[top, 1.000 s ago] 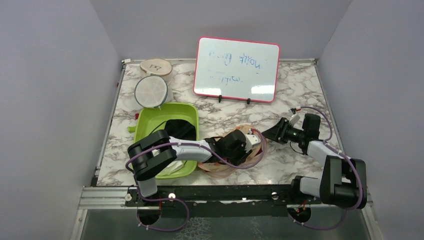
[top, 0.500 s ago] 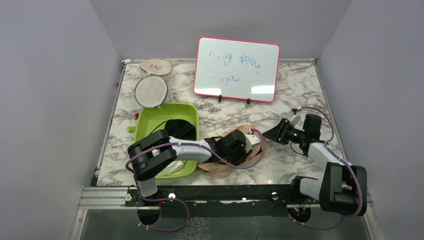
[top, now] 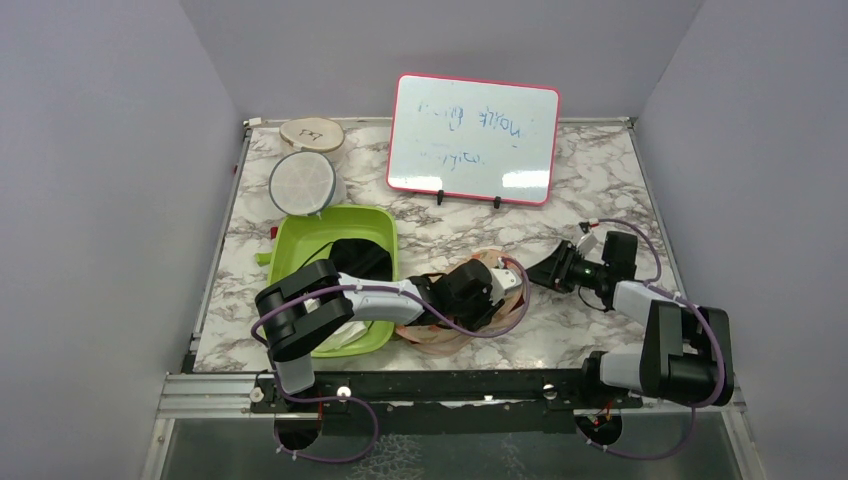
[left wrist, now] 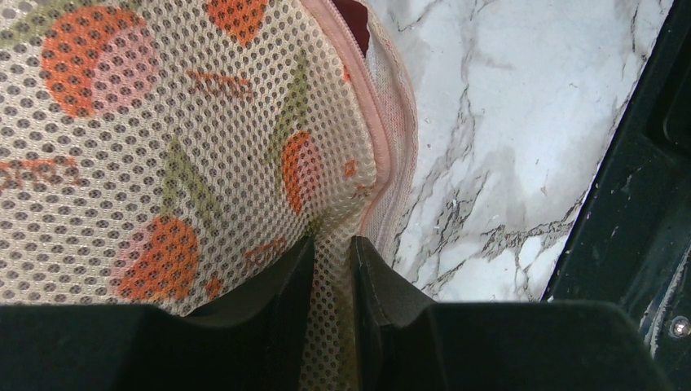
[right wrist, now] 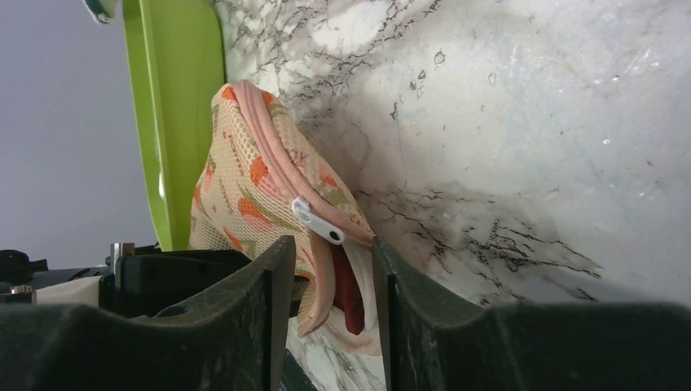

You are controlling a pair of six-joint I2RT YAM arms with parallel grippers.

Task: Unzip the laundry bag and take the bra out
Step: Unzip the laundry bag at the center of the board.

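Observation:
The laundry bag (top: pixel 450 340) lies to the right of the green tub, peach mesh with orange and green prints. My left gripper (top: pixel 488 290) rests on top of it. In the left wrist view its fingers (left wrist: pixel 285 281) are shut on a fold of the bag's mesh (left wrist: pixel 163 147). My right gripper (top: pixel 538 272) points left at the bag's right end. It is open (right wrist: pixel 332 242), and its jaws straddle the unzipped mouth of the bag (right wrist: pixel 244 179), just below the white zip pull (right wrist: pixel 318 221). The maroon bra (right wrist: pixel 348 297) shows inside that opening, and a sliver of the bra (left wrist: pixel 354 12) appears in the left wrist view.
The green tub (top: pixel 300 240) stands left of the bag and holds a black garment (top: pixel 355 255) and a white cloth (top: pixel 340 338). A round white mesh disc (top: pixel 301 182) and a beige disc (top: pixel 311 132) lie at the back left. A whiteboard (top: pixel 472 138) stands at the back.
My right gripper has slid a little left and nearer to the bag's open end, and its jaws have narrowed slightly. The left gripper and the bag have not moved.

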